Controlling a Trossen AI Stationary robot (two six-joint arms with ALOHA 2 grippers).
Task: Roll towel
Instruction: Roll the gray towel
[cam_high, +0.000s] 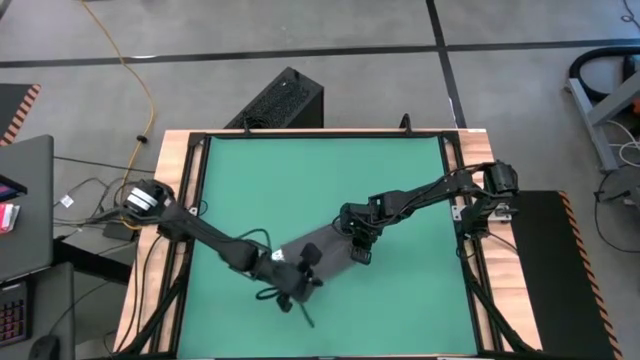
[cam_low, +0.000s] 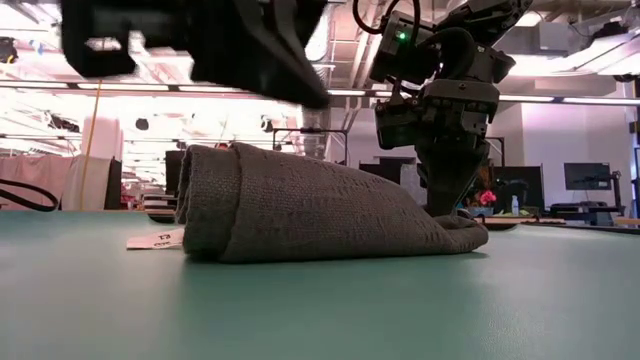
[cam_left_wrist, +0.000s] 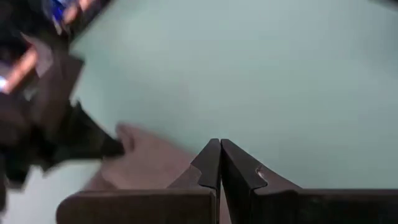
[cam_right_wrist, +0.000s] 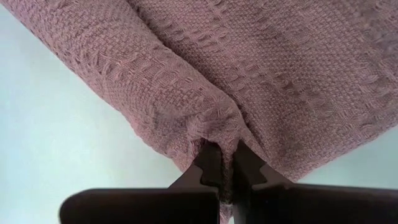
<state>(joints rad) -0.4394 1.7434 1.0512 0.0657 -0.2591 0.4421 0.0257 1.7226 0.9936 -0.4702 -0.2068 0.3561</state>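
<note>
The dark grey towel (cam_high: 327, 246) lies in a thick folded bundle on the green table (cam_high: 300, 170), near the centre, slightly toward the near edge. In the low view the towel (cam_low: 300, 215) is bulkier at one end and tapers toward the other, and its white label (cam_low: 155, 240) lies flat on the table. My right gripper (cam_right_wrist: 227, 177) is shut on the towel at its thin end (cam_low: 455, 225). My left gripper (cam_left_wrist: 219, 165) is shut and empty, raised above the towel's near left part (cam_high: 298, 285). My right gripper pinches a puckered fold of the towel near its edge (cam_right_wrist: 219, 135) between its two fingers, coming from above and pointing down. The cloth gathers into creases toward the fingers. The towel rests on the table under the hold, with the thin end (cam_low: 462, 228) low.
The green tabletop is bare to the far side (cam_high: 320, 170) and to the near side (cam_low: 320, 310). Wooden rails frame the table (cam_high: 190, 200). My right arm (cam_left_wrist: 43, 124) shows close by in the left wrist view. A black case (cam_high: 285, 100) stands beyond the far edge.
</note>
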